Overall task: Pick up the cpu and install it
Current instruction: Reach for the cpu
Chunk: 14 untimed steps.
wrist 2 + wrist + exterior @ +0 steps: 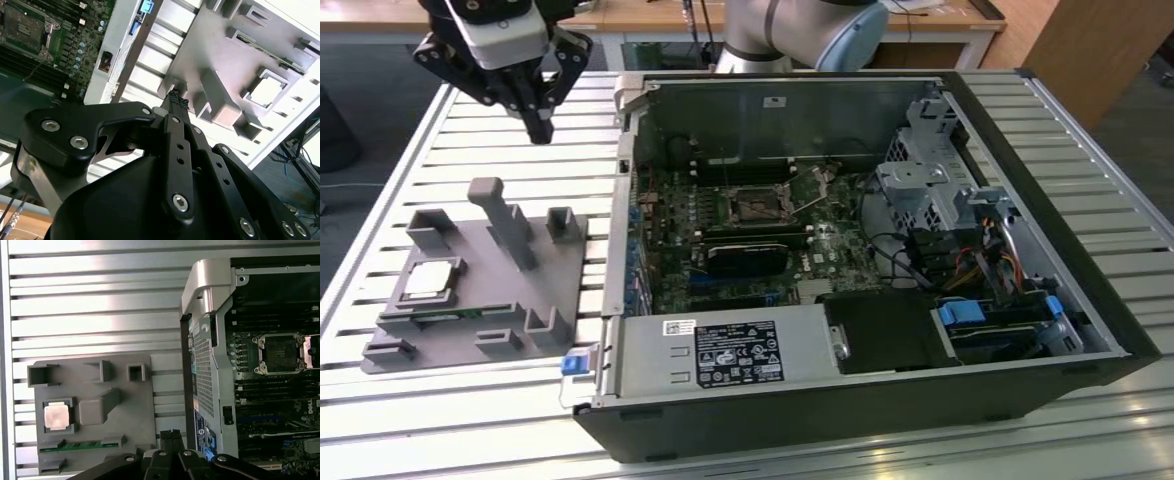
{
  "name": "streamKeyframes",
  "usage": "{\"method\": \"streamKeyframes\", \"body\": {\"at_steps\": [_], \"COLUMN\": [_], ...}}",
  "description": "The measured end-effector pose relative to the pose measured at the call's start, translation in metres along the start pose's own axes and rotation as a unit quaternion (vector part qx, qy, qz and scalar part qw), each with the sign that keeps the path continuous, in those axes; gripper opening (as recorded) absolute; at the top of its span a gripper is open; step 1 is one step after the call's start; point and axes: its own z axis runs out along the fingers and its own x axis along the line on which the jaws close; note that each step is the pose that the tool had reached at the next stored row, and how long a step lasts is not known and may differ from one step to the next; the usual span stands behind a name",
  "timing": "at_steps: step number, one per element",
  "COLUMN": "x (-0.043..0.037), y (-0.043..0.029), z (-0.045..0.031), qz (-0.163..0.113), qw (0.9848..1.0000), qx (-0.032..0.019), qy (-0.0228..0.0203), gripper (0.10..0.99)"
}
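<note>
The cpu [430, 280] is a small silver-topped square lying in a recess of the grey holder plate [464, 245] on the slatted table, at the exterior view's left. Both wrist views show the cpu [266, 91] [56, 416] in that recess. My gripper [538, 128] hangs above the table behind the plate, well clear of the chip, fingers pressed together with nothing between them. Its black tips [176, 98] [171, 435] point down near the plate's edge. The black socket [754, 207] [280, 354] sits open on the motherboard inside the case.
An open computer case [854, 420] with tall side walls takes up the middle and the exterior view's right. The holder plate has an upright post [504, 215], several blocks and a green memory stick [80, 446]. Cables and drive cages [947, 200] crowd the case's right side.
</note>
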Motion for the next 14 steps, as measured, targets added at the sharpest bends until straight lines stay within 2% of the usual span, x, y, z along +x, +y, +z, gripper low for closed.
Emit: {"method": "streamKeyframes", "body": {"at_steps": [14], "x": [0.0132], "y": [-0.0011], "z": [0.0009], "qz": [0.0], "qw": [1.0], "qx": [0.0001], "qy": [0.0008], "gripper": [0.106]}}
